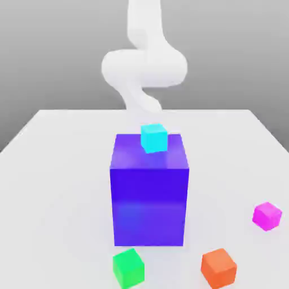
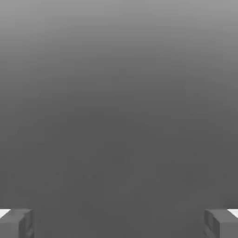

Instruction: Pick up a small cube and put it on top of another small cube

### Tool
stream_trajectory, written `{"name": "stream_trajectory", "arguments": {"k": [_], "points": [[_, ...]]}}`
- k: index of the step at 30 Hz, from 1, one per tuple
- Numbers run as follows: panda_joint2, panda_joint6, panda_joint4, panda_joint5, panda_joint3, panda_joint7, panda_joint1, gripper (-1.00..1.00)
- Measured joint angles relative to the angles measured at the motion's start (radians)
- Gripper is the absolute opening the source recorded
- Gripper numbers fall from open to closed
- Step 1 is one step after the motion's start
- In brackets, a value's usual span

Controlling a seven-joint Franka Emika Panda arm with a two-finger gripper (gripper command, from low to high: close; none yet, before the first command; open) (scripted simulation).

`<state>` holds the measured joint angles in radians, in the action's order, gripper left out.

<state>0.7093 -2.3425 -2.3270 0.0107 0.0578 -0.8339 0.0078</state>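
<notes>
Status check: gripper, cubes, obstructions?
Gripper open, empty. Cyan cube on big blue block; green, orange, magenta cubes on table, unstacked. Blue block possibly in the way.

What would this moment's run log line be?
gripper: open, empty | cyan cube: on blue block | stacking: not done
</notes>
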Motion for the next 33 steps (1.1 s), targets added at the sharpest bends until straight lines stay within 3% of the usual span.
{"name": "stream_trajectory", "arguments": {"k": [18,25,30,31,33], "points": [[-0.658,-0.305,-0.195,0.186,0.390,-0.323,0.133,0.00],[-0.911,-0.425,-0.260,0.271,0.419,-0.453,0.267,0.00],[-1.072,-0.534,-0.226,0.431,0.273,-0.581,0.393,0.00],[-1.103,-0.555,-0.217,0.468,0.242,-0.608,0.416,-1.00],[-1.103,-0.555,-0.217,0.468,0.242,-0.609,0.416,-1.00]]}}
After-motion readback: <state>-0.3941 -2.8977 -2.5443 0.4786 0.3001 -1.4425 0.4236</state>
